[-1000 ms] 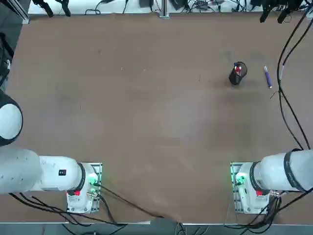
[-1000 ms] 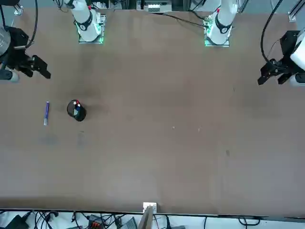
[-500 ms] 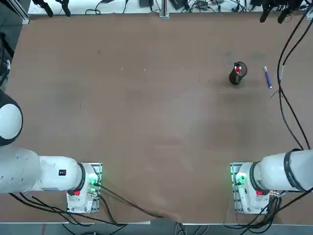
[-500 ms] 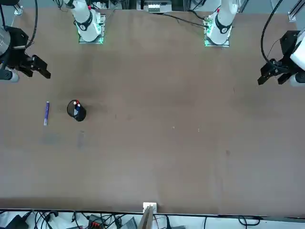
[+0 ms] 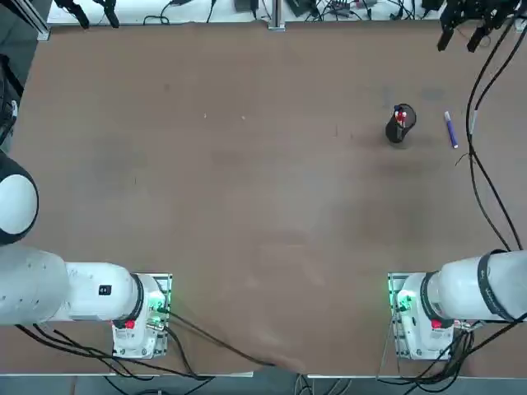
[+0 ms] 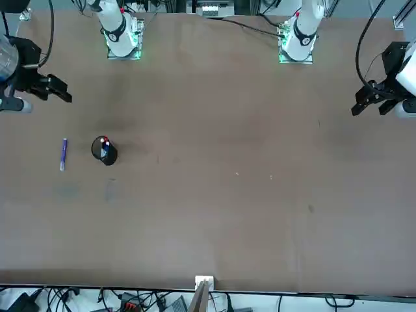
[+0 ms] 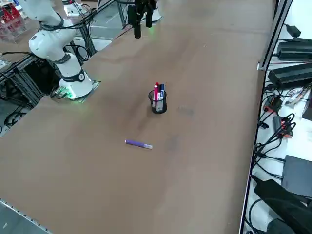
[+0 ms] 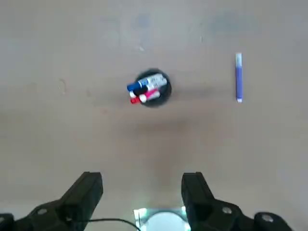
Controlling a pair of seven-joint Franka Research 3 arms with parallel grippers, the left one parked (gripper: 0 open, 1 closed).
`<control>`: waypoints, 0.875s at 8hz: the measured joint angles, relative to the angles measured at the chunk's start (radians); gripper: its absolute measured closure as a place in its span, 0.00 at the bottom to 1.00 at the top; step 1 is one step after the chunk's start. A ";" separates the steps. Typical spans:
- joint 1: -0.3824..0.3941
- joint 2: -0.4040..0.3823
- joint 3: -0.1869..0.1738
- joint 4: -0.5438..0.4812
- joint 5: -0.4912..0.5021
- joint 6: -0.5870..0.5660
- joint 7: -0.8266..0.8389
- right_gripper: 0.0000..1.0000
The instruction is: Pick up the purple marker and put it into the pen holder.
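Purple marker (image 7: 138, 144) waiting on the table, apart from the cup (image 7: 157, 104)

It lies flat beside the upright cup, which already holds other markers (image 8: 147, 89); the right gripper (image 8: 142, 187) hangs above the table, fingers wide apart, nothing between them. The step looks like the approach; next, the arm would need to shift over the marker, line the fingers up across its barrel and descend.

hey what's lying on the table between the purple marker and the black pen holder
Only bare tabletop separates the purple marker from the black pen holder; the top view shows that.
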 joint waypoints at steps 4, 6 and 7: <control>-0.079 0.099 -0.016 0.039 -0.009 -0.039 -0.001 0.00; -0.113 0.228 -0.018 0.098 -0.034 0.035 -0.010 0.00; -0.140 0.285 -0.018 0.096 -0.047 0.140 -0.053 0.00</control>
